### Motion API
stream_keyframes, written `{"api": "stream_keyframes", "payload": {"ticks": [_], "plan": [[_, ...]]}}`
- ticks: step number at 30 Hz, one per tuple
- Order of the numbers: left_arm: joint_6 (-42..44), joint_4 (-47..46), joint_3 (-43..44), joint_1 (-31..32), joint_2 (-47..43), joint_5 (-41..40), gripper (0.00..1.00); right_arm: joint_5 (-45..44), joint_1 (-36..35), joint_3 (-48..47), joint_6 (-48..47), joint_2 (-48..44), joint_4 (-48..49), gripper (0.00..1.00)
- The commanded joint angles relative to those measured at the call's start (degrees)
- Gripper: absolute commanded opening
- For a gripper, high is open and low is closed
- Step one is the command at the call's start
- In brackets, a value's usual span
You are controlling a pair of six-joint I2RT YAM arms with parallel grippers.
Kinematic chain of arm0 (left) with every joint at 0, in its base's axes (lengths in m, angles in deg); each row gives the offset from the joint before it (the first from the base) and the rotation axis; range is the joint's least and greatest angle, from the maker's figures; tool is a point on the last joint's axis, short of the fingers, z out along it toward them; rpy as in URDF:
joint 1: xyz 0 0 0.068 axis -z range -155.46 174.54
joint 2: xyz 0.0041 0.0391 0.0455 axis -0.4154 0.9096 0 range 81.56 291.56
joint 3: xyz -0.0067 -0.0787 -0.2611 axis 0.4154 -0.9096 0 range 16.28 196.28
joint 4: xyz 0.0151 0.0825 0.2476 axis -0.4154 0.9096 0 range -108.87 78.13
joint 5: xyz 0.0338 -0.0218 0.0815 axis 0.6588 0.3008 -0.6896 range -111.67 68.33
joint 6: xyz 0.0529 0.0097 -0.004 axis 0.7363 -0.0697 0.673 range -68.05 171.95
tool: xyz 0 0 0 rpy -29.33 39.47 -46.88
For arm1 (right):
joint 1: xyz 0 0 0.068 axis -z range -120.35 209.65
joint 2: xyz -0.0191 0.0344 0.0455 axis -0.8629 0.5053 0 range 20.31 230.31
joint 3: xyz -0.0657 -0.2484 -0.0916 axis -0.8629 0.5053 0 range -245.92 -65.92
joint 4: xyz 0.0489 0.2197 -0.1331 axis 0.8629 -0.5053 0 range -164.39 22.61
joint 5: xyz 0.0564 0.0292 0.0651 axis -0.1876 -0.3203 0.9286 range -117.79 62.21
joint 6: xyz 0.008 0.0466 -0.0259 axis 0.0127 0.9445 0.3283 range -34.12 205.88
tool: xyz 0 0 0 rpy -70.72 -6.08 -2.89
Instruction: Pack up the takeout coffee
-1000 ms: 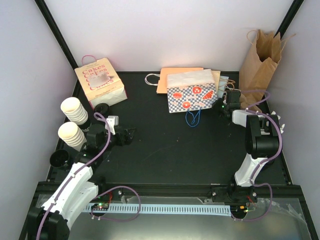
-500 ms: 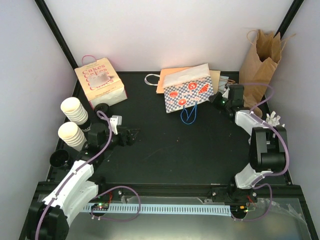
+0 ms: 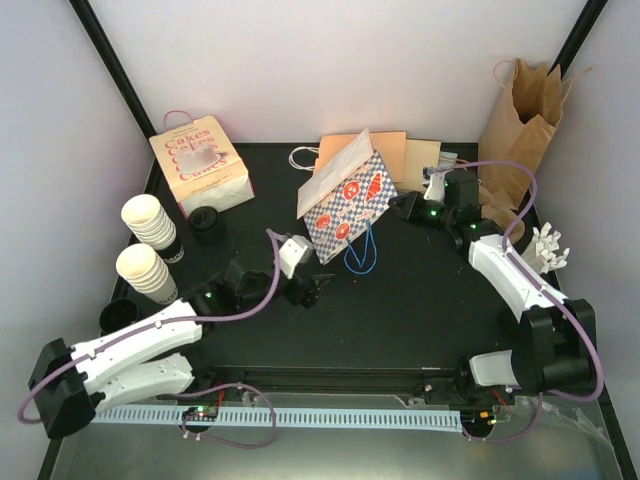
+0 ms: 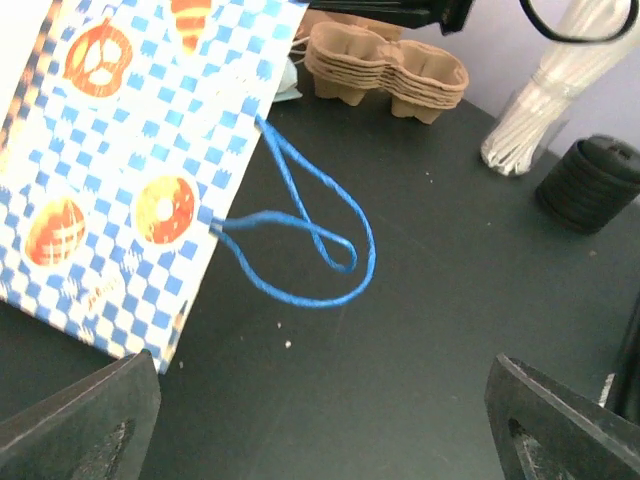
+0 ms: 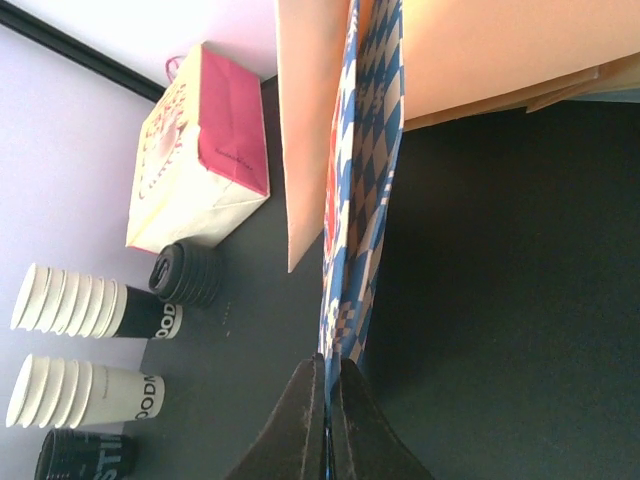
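Observation:
Two stacks of cream-white ribbed cups (image 3: 148, 220) (image 3: 143, 272) lie at the table's left edge, also in the right wrist view (image 5: 70, 305). A stack of black lids (image 3: 207, 224) (image 5: 188, 274) sits beside them. A blue-checked paper bag (image 3: 345, 195) (image 4: 110, 170) stands tilted on edge at the middle back, its blue handle (image 4: 300, 240) hanging above the table. My right gripper (image 3: 405, 207) (image 5: 328, 385) is shut on the bag's edge. My left gripper (image 3: 310, 285) (image 4: 330, 400) hovers open just in front of the bag, holding nothing.
A pink-and-white Cakes bag (image 3: 200, 165) stands back left, a tall brown paper bag (image 3: 520, 120) back right, flat orange bags (image 3: 400, 150) behind the checked one. Cardboard cup carriers (image 4: 385, 70), a bundle of white sticks (image 4: 530, 120) and a black ribbed stack (image 4: 590, 185) sit to the right.
The right gripper shut on the checked bag's edge and raised it from lying flat to tilted on edge, shifting it left. The left arm reached right toward the table's middle.

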Motion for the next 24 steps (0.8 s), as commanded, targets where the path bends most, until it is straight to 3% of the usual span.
{"api": "stream_keyframes", "payload": {"ticks": [1, 5, 7, 10, 13, 17, 24], "plan": [[12.6, 3.0, 5.7, 8.2, 5.1, -14.5, 0.88, 2.3, -0.7, 1.0, -2.1, -2.7, -4.1, 0.01], [22.8, 4.0, 10.0, 14.8, 12.0, -22.6, 0.72, 2.6, -0.8, 1.2, -3.9, -3.8, -6.9, 0.01], [26.4, 4.0, 11.9, 16.5, 15.8, -27.8, 0.69, 2.8, -0.8, 1.2, -4.4, -4.3, -8.0, 0.01], [30.9, 5.1, 15.6, 17.3, 21.4, -32.8, 0.60, 3.2, -0.8, 1.2, -4.8, -5.2, -8.9, 0.01], [38.2, 5.9, 18.4, 17.4, 26.1, -33.8, 0.44, 3.3, -0.8, 1.0, -5.1, -6.1, -9.8, 0.01], [44.8, 7.2, 20.2, 17.5, 30.8, -33.3, 0.36, 3.5, -0.8, 1.1, -5.2, -7.2, -10.4, 0.02], [47.5, 5.2, 20.1, 17.4, 32.5, -28.4, 0.40, 4.3, -0.9, 1.0, -6.1, -7.3, -12.2, 0.02]]}}
